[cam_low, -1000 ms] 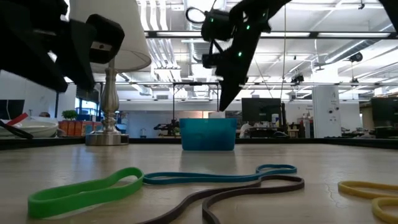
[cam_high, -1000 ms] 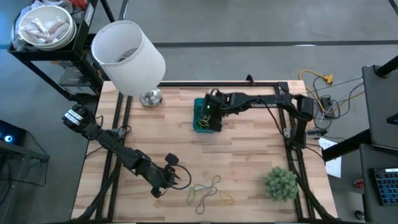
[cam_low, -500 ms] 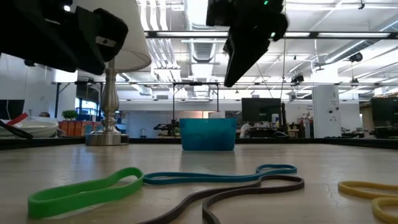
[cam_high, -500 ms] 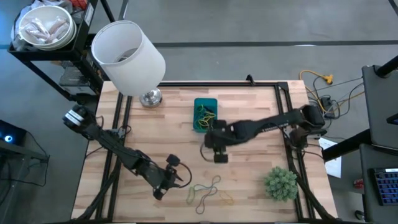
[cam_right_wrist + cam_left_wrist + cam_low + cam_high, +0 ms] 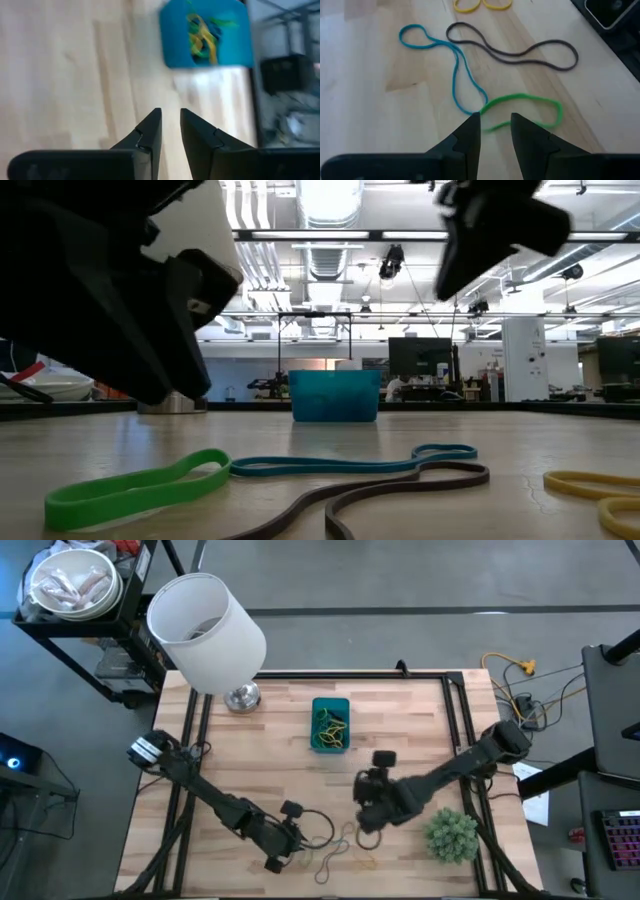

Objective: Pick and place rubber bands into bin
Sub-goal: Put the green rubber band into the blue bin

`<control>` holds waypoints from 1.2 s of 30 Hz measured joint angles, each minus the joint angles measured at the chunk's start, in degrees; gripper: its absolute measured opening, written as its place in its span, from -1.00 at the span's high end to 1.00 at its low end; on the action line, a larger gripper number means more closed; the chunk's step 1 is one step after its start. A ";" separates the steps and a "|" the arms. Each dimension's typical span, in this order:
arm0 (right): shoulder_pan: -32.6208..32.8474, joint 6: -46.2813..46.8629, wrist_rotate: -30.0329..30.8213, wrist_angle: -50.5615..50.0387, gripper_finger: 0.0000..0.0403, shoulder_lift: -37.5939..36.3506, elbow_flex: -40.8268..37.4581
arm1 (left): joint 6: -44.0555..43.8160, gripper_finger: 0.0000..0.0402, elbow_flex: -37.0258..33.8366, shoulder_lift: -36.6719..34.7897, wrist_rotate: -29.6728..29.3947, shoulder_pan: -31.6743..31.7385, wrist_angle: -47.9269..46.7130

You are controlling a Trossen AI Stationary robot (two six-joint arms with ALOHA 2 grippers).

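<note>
Several rubber bands (image 5: 338,848) lie flat on the wood near the table's near edge: a green one (image 5: 520,107), a blue one (image 5: 455,65), a dark brown one (image 5: 520,47) and yellow ones (image 5: 480,5). The blue bin (image 5: 330,725) stands at mid-table toward the far edge, with yellow and green bands inside (image 5: 202,32). My left gripper (image 5: 495,120) is open just above the wood, its tips at the green band's near end; I cannot tell whether they touch it. My right gripper (image 5: 169,117) hovers open with a narrow gap, right of the bands (image 5: 368,802).
A white lampshade (image 5: 205,630) on a metal lamp base (image 5: 242,697) stands at the far left corner. A fuzzy green plant ball (image 5: 452,835) sits near the right near corner, close to my right arm. Bare wood lies between the bin and the bands.
My right gripper has left the spot over the bin and swung toward the near edge, ending beside the loose bands. My left gripper has moved right and toward the near edge, up to the green band. The bands on the table have stayed put.
</note>
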 joint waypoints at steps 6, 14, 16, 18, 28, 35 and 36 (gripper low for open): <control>6.47 21.44 5.75 -15.14 0.70 -0.93 0.00 | -4.00 0.55 5.39 2.66 -3.51 0.00 -7.09; 15.65 35.25 11.42 -21.21 0.71 -2.22 -0.34 | -5.65 0.55 7.09 3.92 -4.73 0.04 -8.45; 17.18 36.22 12.82 -21.22 0.71 -2.34 -0.35 | -5.70 0.55 7.01 3.94 -4.72 0.04 -8.38; 18.39 36.48 13.56 -21.20 0.71 -2.39 -0.40 | -5.73 0.55 6.95 3.93 -4.72 0.04 -8.35; 19.43 36.53 14.41 -21.12 0.71 -2.56 -0.44 | -5.66 0.55 6.34 5.29 -4.80 0.13 -7.11; 19.43 36.53 14.43 -20.99 0.71 -2.56 -0.44 | -5.45 0.55 6.70 7.79 -4.76 0.15 -6.29; 19.43 36.51 14.43 -20.99 0.71 -2.56 -0.44 | -5.51 0.55 6.60 7.77 -4.76 0.15 -6.30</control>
